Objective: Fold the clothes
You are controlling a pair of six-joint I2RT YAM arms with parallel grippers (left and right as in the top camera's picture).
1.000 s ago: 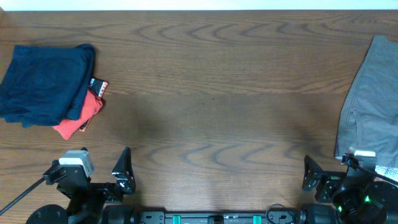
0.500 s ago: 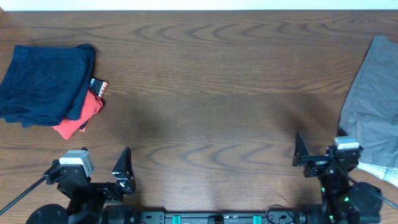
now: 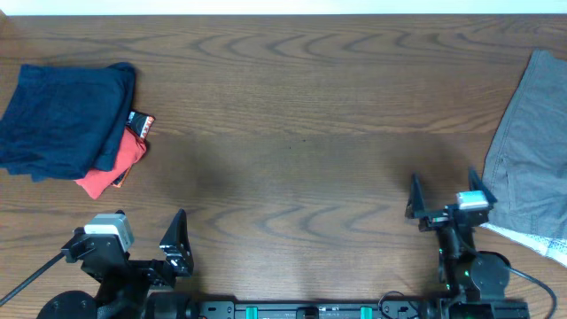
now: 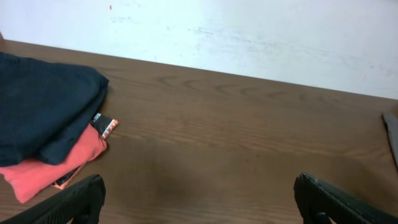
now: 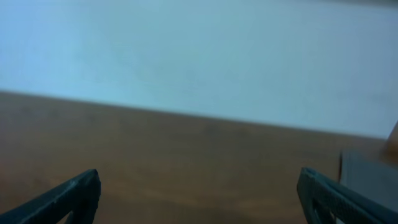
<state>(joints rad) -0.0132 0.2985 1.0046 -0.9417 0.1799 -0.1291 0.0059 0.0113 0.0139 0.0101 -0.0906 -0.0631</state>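
A folded dark navy garment (image 3: 62, 120) lies at the far left on top of a folded red garment (image 3: 111, 173); both also show in the left wrist view, navy (image 4: 43, 112) over red (image 4: 56, 165). A grey garment (image 3: 532, 151) lies unfolded at the right edge, and its edge shows in the right wrist view (image 5: 367, 171). My left gripper (image 3: 133, 248) is open and empty near the front left, its jaws wide apart in the left wrist view (image 4: 199, 205). My right gripper (image 3: 446, 199) is open and empty, just left of the grey garment, and also shows in the right wrist view (image 5: 199, 199).
A black and red cloth (image 3: 140, 122) sticks out from under the red garment. The brown wooden table (image 3: 292, 133) ends at a pale wall along the far side (image 4: 249, 31).
My right gripper has moved left and forward, away from the near corner of the grey garment. The left arm and the clothes have not moved.
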